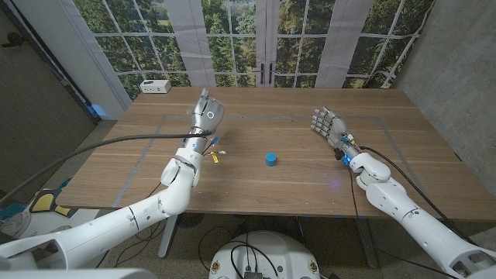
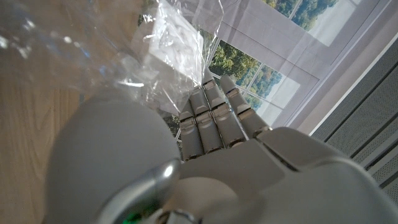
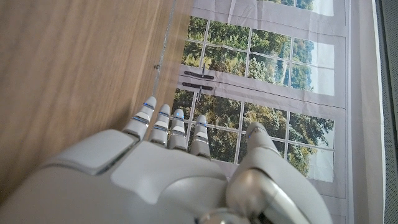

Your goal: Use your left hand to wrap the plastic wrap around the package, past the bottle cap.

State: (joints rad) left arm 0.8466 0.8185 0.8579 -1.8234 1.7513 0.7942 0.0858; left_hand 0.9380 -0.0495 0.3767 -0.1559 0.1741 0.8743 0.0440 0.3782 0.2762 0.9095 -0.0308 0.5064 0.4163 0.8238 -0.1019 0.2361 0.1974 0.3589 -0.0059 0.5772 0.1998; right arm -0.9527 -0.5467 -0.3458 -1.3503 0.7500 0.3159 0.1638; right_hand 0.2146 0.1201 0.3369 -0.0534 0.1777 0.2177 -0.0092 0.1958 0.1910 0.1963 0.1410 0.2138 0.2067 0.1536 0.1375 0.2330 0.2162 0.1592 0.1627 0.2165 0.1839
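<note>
My left hand [image 1: 206, 116] is raised over the table [image 1: 279, 186], its fingers [image 2: 214, 118] held straight and close together, with clear plastic wrap [image 2: 168, 43] bunched against their tips. I cannot tell whether my thumb pinches the wrap or only touches it. The package is hidden from me. The blue bottle cap [image 1: 270, 159] sits on the wood to the right of that hand, well apart. My right hand [image 1: 328, 125] is held edge-down above the table farther right, fingers [image 3: 163, 119] extended, holding nothing.
</note>
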